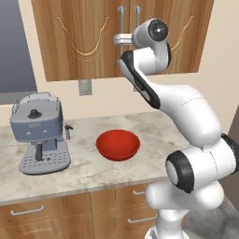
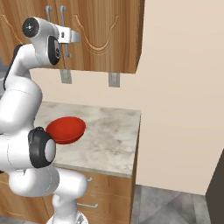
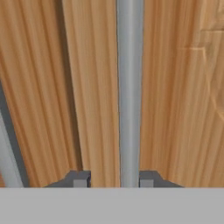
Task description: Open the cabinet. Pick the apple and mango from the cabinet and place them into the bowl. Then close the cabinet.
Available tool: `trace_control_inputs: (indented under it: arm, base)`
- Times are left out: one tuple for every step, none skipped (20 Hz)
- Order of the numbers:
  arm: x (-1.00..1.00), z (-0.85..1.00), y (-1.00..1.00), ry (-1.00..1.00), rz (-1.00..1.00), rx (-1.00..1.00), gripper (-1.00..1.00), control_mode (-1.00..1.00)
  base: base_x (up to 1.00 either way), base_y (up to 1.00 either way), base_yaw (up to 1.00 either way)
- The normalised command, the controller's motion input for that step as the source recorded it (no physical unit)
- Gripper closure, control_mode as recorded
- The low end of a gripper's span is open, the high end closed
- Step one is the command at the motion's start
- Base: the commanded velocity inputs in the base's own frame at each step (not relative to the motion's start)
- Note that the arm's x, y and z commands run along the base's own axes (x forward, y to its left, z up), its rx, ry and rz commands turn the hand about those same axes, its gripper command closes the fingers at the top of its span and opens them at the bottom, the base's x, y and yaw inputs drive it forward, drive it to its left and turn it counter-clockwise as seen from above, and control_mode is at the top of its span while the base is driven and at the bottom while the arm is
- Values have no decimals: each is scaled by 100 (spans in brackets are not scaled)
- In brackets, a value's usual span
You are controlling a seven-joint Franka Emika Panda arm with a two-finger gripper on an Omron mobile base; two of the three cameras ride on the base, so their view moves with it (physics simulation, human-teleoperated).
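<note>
Gripper sits up at the cabinet, jaws narrowed around one of its vertical silver bar handles; in the hand view the bar runs straight between the two dark fingertips, one tip on each side, the right one close to it, the left one with a clear gap. Can't tell if the pads actually touch the bar, so a firm grip isn't confirmed. Second handle shows at the left edge of the hand view, beside the dark seam between the doors. In the left base view the hand reaches the handle pair at the middle of the cabinet, arm stretched up from the lower right. Both cabinet doors are closed, carved arch lines visible on each. Red bowl sits on the marble counter below the cabinet, upright, nothing in it. Grey coffee machine stands left of the bowl, apart from it. Wooden drawers run under the counter edge.
</note>
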Motion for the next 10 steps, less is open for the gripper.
trace_control_inputs:
  arm:
    - [0,0,-22,0,0,3,100,-100]
    - [0,0,-26,0,0,3,100,-100]
    - [0,-1,-24,0,0,3,100,-100]
    - [0,-7,-14,0,0,0,100,-100]
    - [0,-7,-14,0,0,1,100,-100]
    - [-2,-9,-16,-4,1,4,100,-100]
    - [0,-10,-12,0,2,3,100,-100]
    - [0,-9,0,0,1,2,100,-100]
    - [4,-9,0,0,2,1,100,-100]
    - [7,-5,0,0,3,2,100,-100]
  base:
    - [0,0,0]
    - [0,0,0]
    - [0,0,0]
    - [0,0,0]
    - [0,0,0]
    - [0,0,0]
    - [0,0,0]
    - [0,0,0]
    - [0,0,0]
    - [0,0,0]
